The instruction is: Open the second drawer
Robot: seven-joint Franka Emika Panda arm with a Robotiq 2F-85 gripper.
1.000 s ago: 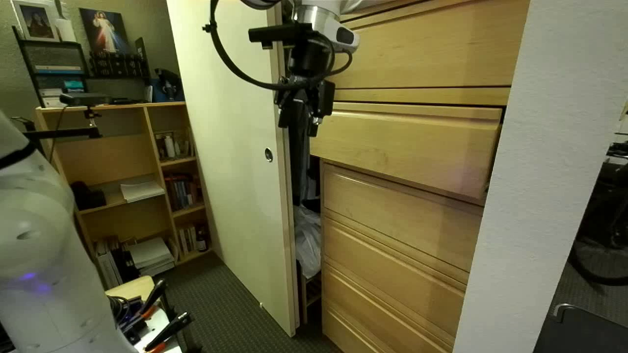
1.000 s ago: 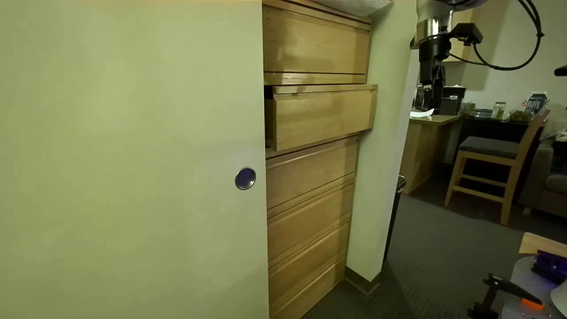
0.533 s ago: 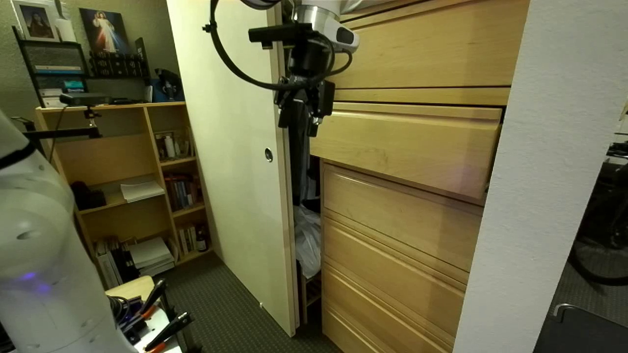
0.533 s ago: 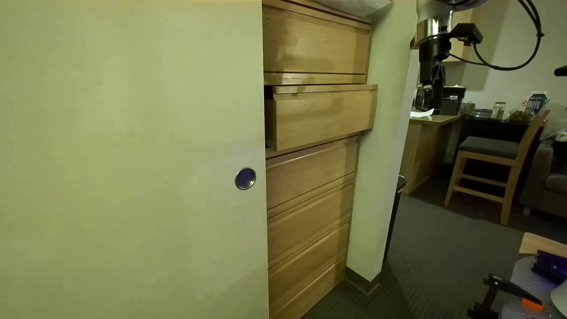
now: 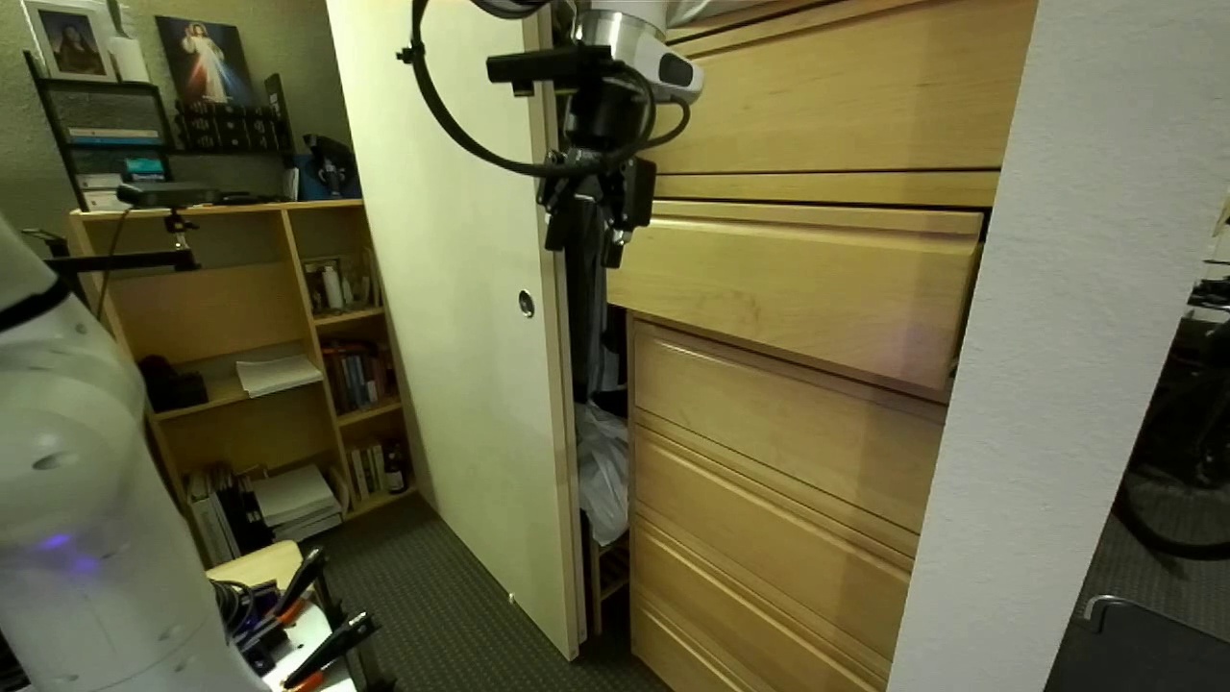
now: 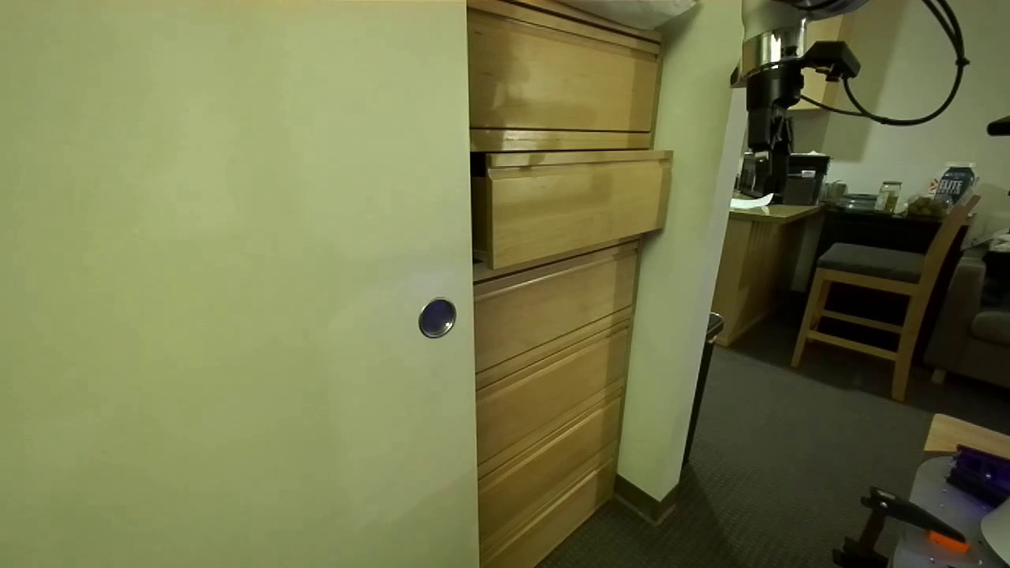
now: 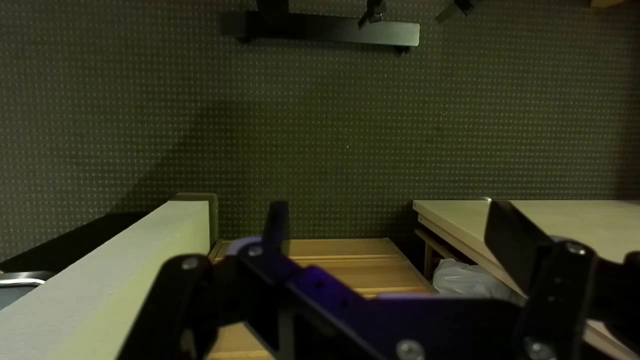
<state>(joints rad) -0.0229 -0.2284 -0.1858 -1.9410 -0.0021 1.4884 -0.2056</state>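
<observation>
Your second drawer [image 6: 580, 209] stands partly open
It juts out right of the door [image 6: 237, 276], past the lower fronts [image 6: 556, 304]; your gripper [image 7: 390, 207] is spread wide, holding nothing. No pulling looks done yet; that may be left for you.

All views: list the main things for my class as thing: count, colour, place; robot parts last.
Top drawer: one, pale wood, uppermost.
Second drawer: one, pale wood, next down, pulled out.
Lower drawers: four, pale wood, below that.
Door: one, cream, beside the drawers.
Bag: one, white, between door and drawers.
Bookcase: one, wood-coloured, against the wall.
Books: uncounted, mixed, inside it.
Pictures: two, multicoloured, above the bookcase.
Carpet: one, dark, floor level.
Chair: one, wood and grey, on the carpet.
Clamps: two, black and orange, low in an exterior view.
Arm: one, mostly white, in both exterior views.
Pincer: one, black, open, in front of the drawers.
</observation>
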